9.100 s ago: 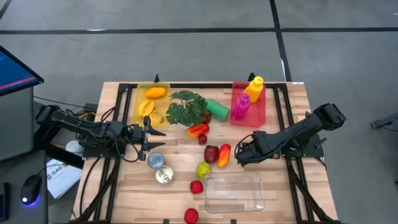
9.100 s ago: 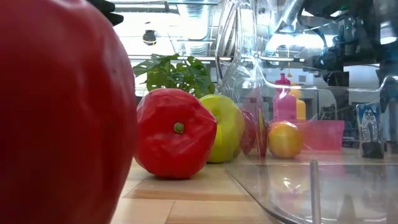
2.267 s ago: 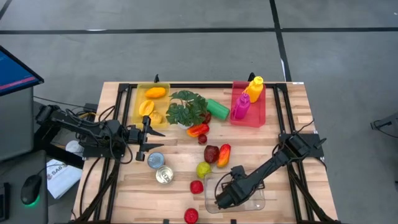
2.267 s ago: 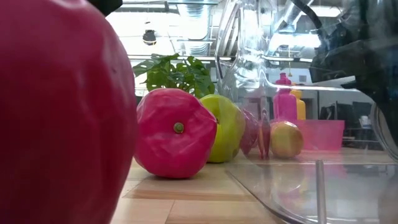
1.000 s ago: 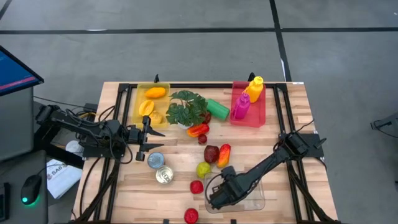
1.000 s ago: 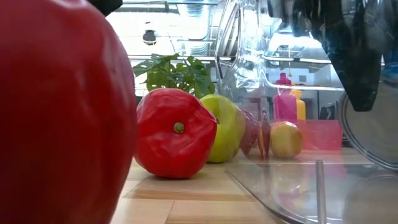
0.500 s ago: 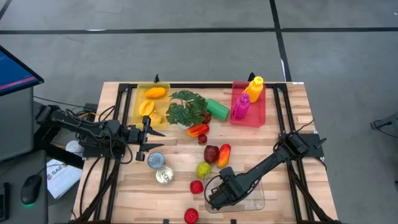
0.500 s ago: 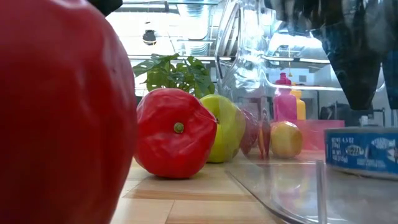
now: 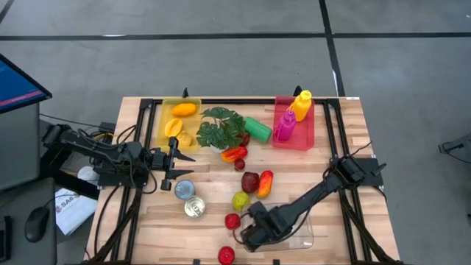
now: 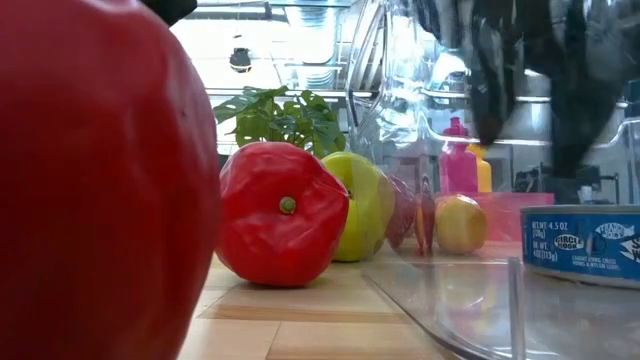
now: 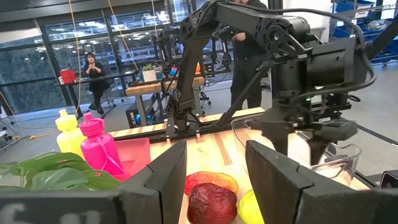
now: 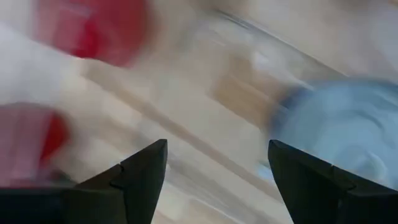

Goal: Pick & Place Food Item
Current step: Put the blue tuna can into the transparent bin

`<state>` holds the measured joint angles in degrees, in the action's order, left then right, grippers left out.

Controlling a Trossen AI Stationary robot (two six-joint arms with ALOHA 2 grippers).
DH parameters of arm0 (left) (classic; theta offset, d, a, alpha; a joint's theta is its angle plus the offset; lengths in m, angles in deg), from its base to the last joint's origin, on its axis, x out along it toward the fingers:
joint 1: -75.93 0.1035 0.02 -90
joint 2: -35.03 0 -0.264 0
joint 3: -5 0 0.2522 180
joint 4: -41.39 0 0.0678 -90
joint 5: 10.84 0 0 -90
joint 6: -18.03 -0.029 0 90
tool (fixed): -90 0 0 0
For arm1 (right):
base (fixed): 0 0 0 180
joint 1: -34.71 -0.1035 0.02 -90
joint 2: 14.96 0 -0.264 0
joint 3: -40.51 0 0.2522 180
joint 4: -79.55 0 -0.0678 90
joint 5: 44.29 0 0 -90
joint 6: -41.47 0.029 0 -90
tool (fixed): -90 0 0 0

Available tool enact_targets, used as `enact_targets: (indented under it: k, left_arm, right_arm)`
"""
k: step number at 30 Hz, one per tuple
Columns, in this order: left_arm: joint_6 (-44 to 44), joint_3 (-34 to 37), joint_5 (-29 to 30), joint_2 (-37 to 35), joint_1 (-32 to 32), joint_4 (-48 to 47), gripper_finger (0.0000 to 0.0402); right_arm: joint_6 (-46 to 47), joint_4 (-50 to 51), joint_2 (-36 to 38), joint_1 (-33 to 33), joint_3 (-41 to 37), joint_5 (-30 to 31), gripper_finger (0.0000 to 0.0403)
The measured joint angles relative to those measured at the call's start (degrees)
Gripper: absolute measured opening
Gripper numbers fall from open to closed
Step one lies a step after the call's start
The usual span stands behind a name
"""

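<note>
1. Right wrist view: motion-blurred; blue can [image 12: 339, 134] beyond the right gripper [image 12: 214, 177] shows no label, cut by the frame edge.
2. Low view: red fruit [image 10: 100, 190] fills the near side, cropped (type unreadable).
3. High view: right gripper covers the clear container [image 9: 302, 237] corner; can unseen beneath it.

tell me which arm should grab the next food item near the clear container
Right, probably. The right tool hangs open over the clear container, with the can set inside it, and the red pepper and green apple lie just beside. The left tool waits farther off by the yellow bin.
</note>
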<state>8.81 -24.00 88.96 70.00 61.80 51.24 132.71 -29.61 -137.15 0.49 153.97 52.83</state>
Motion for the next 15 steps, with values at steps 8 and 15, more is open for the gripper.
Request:
enact_targets:
  k: [8, 15]
  left_arm:
    - [0.00, 0.00, 0.00, 0.00, 0.00, 0.00, 0.0153]
    - [0.00, 0.00, 0.00, 0.00, 0.00, 0.00, 0.0153]
  right_arm:
    - [-3.03, -1.47, -0.02, 1.36, 0.00, 5.23, 0.0180]
    - [-6.36, -1.55, -0.02, 2.00, -0.16, 7.59, 0.0031]
